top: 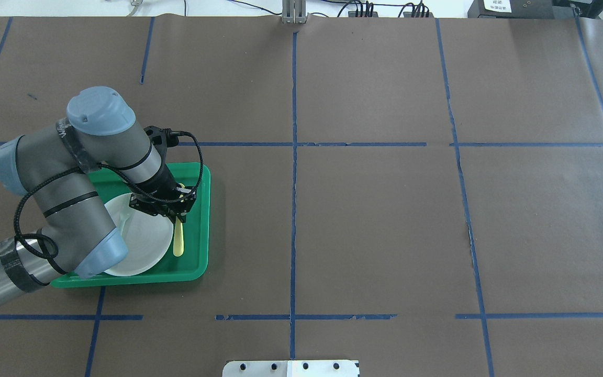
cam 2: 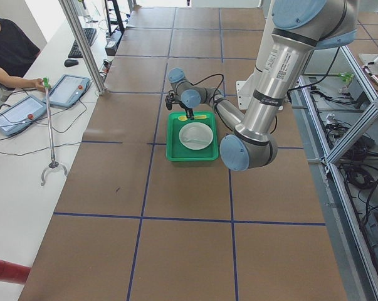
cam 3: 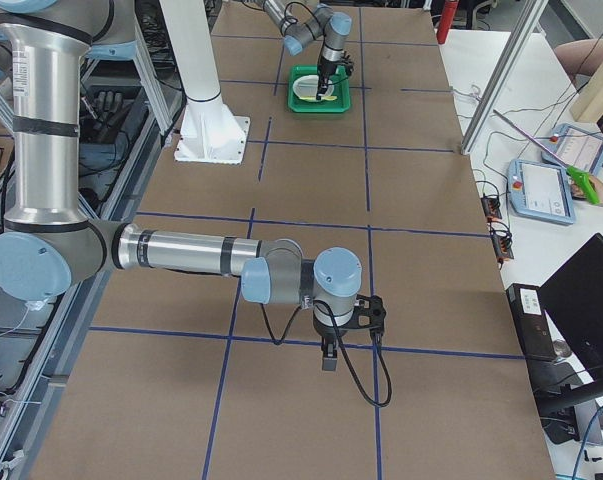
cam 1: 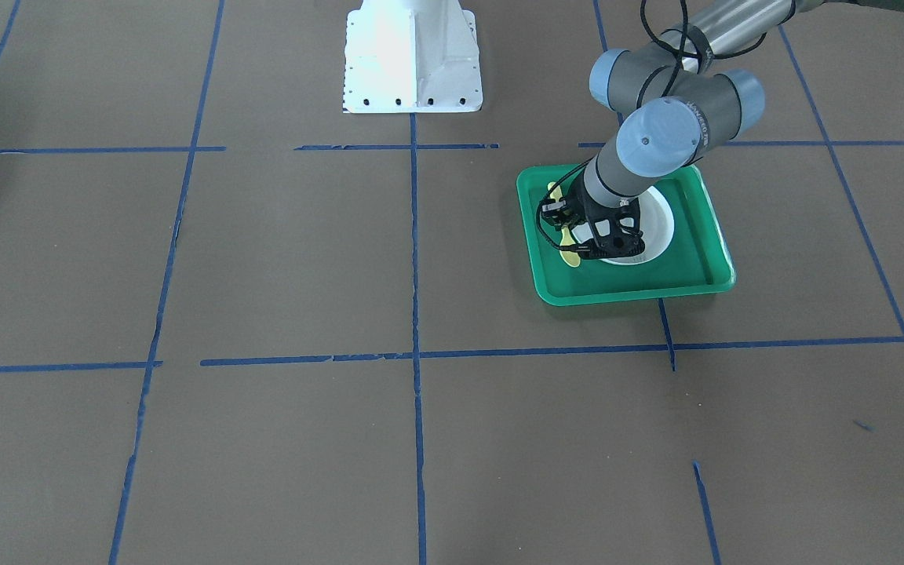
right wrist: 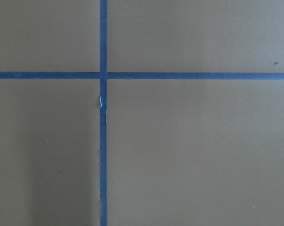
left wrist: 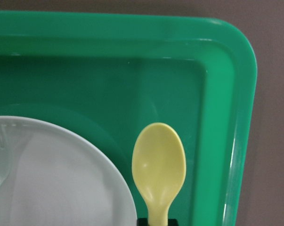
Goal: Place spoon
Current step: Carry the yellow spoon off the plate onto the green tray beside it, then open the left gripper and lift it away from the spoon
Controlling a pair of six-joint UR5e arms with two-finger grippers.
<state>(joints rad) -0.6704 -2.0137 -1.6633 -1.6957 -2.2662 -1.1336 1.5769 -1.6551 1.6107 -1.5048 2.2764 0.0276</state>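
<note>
The pale-yellow spoon (top: pixel 178 241) lies along the right side of the green tray (top: pixel 200 230), beside the white plate (top: pixel 144 246). My left gripper (top: pixel 178 213) is low over the tray and shut on the spoon's handle near its middle. The left wrist view shows the spoon's bowl (left wrist: pixel 159 165) just above the tray floor (left wrist: pixel 217 94), next to the plate's rim (left wrist: pixel 61 183). In the front view the spoon's handle end (cam 1: pixel 571 257) sticks out from under the gripper (cam 1: pixel 575 243). My right gripper (cam 3: pixel 328 360) shows only in the right side view, so I cannot tell whether it is open or shut.
A pale grey-green fork (top: pixel 123 220) lies on the plate. The table is covered in brown paper with blue tape lines (top: pixel 293 157). The robot's white base (cam 1: pixel 413 59) stands at the table's edge. The right wrist view shows only bare paper and tape (right wrist: pixel 103 117).
</note>
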